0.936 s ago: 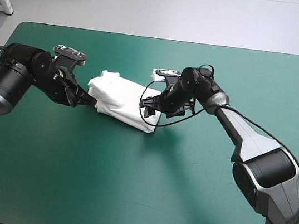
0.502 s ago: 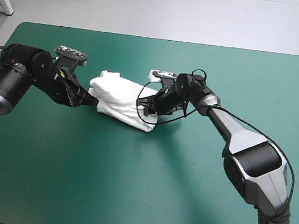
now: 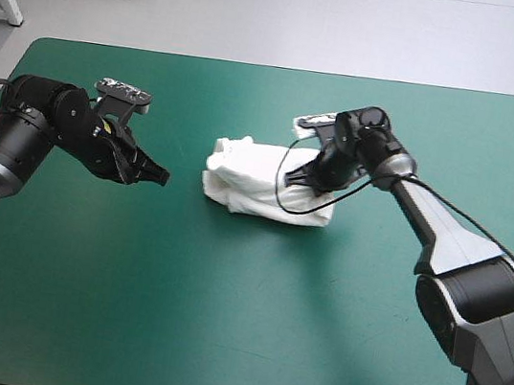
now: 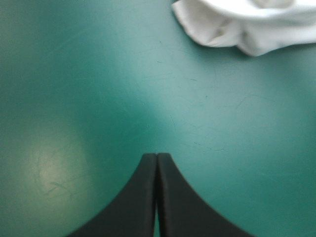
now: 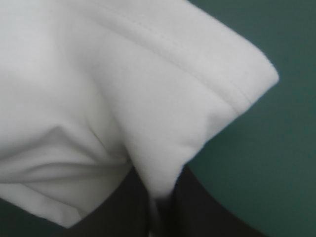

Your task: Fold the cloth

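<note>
Our right pincer (image 3: 316,174) clamped on fold of T-shirt (image 3: 260,183), at its 3 o'clock end. Our left pincer (image 3: 159,176) closed, empty, well apart at 9 o'clock. T-shirt bundled near table (image 3: 218,322) centre. Risk we judge: one-sided pull drags bundle, loose folds unroll.

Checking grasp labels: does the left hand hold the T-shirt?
No; the left hand is shut on nothing, with teal-green cover between it and the T-shirt.

T-shirt (image 3: 263,182) bundled on the bench (image 3: 218,322) near its middle, left tool (image 3: 161,176) to its left, apart from it, over the bench, right tool (image 3: 310,176) at the bundle's right end, a fold between its fingers (image 5: 207,212)
</note>
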Robot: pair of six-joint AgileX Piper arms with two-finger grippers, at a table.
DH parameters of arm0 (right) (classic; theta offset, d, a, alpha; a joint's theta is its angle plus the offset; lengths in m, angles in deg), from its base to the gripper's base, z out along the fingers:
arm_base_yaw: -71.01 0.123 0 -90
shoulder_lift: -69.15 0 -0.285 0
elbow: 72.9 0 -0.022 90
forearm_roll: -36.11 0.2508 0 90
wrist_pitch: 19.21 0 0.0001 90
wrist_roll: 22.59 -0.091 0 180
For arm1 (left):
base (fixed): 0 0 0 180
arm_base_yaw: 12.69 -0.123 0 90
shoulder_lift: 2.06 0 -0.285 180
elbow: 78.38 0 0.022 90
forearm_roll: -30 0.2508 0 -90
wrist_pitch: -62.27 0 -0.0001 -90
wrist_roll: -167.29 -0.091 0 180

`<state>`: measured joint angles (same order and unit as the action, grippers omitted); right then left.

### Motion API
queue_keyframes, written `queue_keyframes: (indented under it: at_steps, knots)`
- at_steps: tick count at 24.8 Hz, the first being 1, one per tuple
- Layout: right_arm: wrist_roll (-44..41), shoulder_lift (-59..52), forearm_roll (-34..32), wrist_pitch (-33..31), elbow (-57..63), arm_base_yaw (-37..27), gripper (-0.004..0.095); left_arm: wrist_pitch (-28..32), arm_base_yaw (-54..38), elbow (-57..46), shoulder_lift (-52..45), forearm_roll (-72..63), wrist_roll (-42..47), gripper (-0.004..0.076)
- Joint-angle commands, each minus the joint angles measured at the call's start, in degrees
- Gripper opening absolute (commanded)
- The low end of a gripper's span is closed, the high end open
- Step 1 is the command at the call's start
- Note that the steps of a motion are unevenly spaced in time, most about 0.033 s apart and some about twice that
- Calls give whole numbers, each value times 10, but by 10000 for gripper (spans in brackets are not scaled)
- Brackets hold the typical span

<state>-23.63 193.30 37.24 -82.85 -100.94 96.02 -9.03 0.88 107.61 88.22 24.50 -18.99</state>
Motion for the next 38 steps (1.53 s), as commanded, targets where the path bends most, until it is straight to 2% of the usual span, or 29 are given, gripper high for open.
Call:
queue_keyframes:
  at_steps: [1,6,8,12,13,14,19,21,23,28,31,36,38]
  knots:
    - [2,-85,-68,-26,25,-64,-19,-25,1,14,-23,-8,2,-9]
    - [10,-161,-71,-22,143,-260,-19,-25,1,14,-23,-8,2,-9]
    - [10,-165,-56,-24,170,-317,-19,-25,1,14,-23,-8,2,-9]
    - [29,-164,-55,-25,180,-348,-18,-25,1,14,-23,-9,0,-9]
    - [29,-164,-47,-15,180,-350,14,-25,1,14,-23,-9,0,-9]
    - [29,-164,-40,-14,180,-353,72,-25,1,14,-23,-9,0,-9]
    - [0,-167,-29,-39,180,-361,672,-25,1,14,-23,-9,0,-9]
    - [-1,-175,-30,-53,180,-361,823,-25,1,14,-23,-9,0,-9]
    - [-1,-194,-22,-56,183,-361,881,-25,1,14,-23,-9,-1,-9]
    - [-4,-288,26,-56,216,-361,814,-24,1,14,-35,-5,-13,-9]
    - [6,-354,59,-27,263,-361,689,-12,1,14,-48,-5,-13,-9]
    - [62,-445,110,-1,358,-361,303,19,1,-11,-86,-3,-33,-9]
    - [91,-482,140,26,403,-358,84,47,1,-41,-109,-3,-39,-9]
